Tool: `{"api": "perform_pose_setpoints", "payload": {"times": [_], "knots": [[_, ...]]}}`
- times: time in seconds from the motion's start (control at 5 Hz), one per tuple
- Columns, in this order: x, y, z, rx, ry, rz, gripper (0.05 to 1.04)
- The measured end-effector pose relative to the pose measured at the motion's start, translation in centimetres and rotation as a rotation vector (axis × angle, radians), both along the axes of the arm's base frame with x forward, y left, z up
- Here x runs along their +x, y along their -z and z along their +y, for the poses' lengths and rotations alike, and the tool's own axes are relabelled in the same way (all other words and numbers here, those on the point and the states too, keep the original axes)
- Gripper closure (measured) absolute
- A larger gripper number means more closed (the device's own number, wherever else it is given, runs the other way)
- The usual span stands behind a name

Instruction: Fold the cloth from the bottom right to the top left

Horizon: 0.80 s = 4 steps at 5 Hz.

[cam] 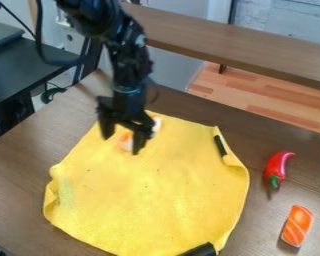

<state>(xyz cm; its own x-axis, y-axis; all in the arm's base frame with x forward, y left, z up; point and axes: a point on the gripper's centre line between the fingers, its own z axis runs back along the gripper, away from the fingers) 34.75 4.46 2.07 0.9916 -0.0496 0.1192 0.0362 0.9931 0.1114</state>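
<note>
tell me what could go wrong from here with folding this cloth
The pincer is open by a small orange-and-white item at the upper part of the yellow cloth; it might knock or pinch that item, or the fold could land on it.
A black object at the bottom edge could snag or get dragged along as the bottom right is lifted.
The right edge is already curled, so the fold may come out uneven.

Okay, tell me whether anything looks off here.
The yellow fabric cloth isn't fully flat: its right and left edges curl over. Stray-looking, too: a thin black strip by the right curl and a black object at the cloth's bottom edge.
</note>
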Motion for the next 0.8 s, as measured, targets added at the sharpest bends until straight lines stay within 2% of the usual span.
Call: {"api": "perform_pose_setpoints", "payload": {"times": [0.2,0.4,0.8], "knots": [[-1.1,-0.9,-3.6,0.026,0.084,-0.075,0.083],[-2.7,-1.2,-7.2,0.043,0.154,-0.121,0.083],[-4.5,0.2,-12.9,0.089,0.293,-0.147,0.083]]}}
